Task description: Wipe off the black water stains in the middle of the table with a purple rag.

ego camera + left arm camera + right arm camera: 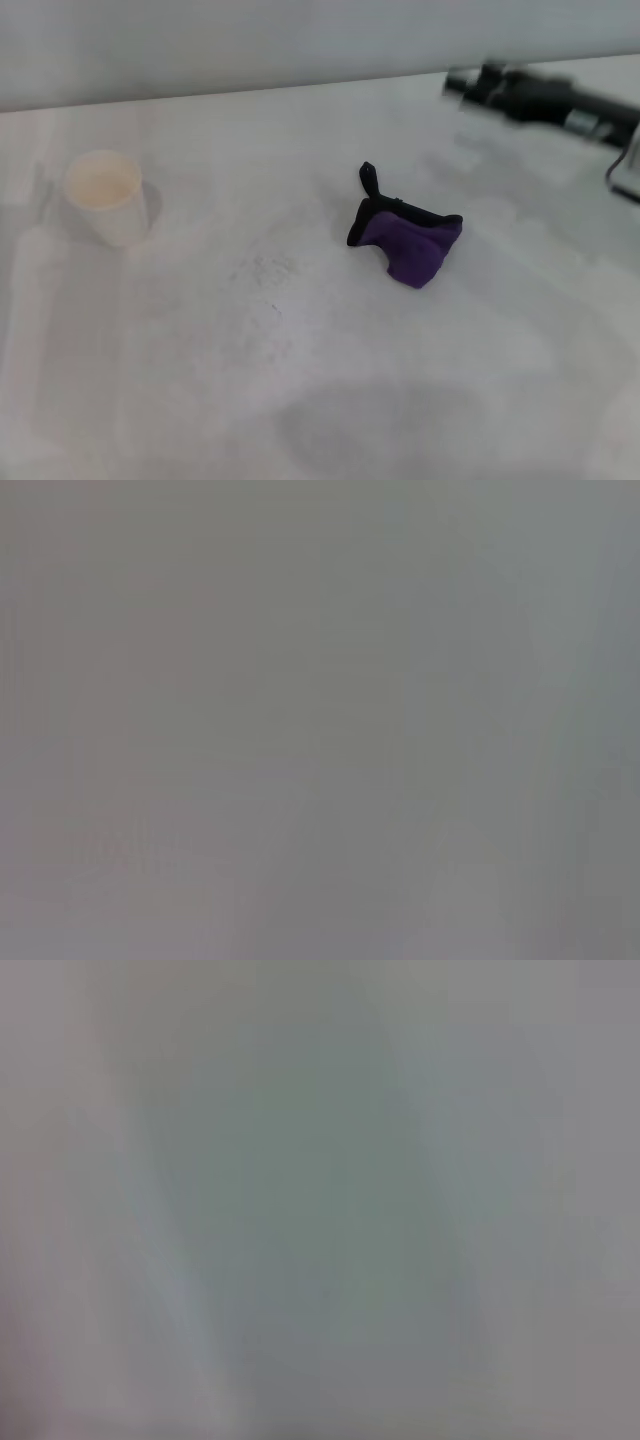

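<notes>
The purple rag (410, 243) lies crumpled on the white table (200, 400), a little right of the middle, with its black loop tab pointing to the far side. No dark blotch shows on the table; only faint dark specks (264, 268) lie left of the rag. My right arm's gripper (468, 84) hangs blurred over the far right of the table, apart from the rag and holding nothing I can see. My left gripper is out of view. Both wrist views show only plain grey.
A white paper cup (105, 196) stands upright at the far left. The table's straight far edge (250, 93) runs along a pale wall. A faint grey shadow (380, 425) lies on the near middle.
</notes>
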You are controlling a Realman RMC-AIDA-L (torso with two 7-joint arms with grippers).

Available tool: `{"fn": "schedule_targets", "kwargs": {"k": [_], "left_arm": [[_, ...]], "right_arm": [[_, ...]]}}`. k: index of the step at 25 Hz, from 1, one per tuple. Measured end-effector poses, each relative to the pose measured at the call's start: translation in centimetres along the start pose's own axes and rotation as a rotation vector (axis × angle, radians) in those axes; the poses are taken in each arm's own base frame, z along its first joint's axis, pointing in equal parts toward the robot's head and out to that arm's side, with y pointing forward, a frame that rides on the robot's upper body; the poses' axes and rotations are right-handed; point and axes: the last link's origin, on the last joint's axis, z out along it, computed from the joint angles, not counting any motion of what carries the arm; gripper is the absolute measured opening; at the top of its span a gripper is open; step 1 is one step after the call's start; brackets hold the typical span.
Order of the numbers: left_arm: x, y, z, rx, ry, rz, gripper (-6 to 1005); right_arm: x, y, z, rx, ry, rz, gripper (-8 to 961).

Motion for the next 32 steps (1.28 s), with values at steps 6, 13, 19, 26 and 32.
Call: {"fn": "schedule_targets", "kwargs": {"k": [6, 13, 19, 26, 32], "left_arm": [[-0.1, 0.1, 0.2, 0.004, -0.009, -0.005, 887], [-0.5, 0.4, 0.9, 0.003, -0.049, -0.003, 887], [-0.5, 1.3, 2.1, -0.018, -0.068, -0.004, 886], [-0.5, 2.4, 2.7, -0.040, -0.072, -0.004, 886], [-0.5, 2.3, 2.6, -0.039, -0.074, -0.003, 886]], "right_arm": [[-1.6, -2.6, -3.0, 0.093, -0.406, 0.091, 777], [2.2, -5.6, -5.8, 0.480, -0.464, -0.218, 835], [4.0, -6.9, -5.7, 0.674, -0.384, -0.310, 754], [4.2, -7.1, -4.3, 0.677, -0.356, -0.241, 610], [4.5, -6.9, -4.2, 0.666, -0.332, -0.252, 619]]}}
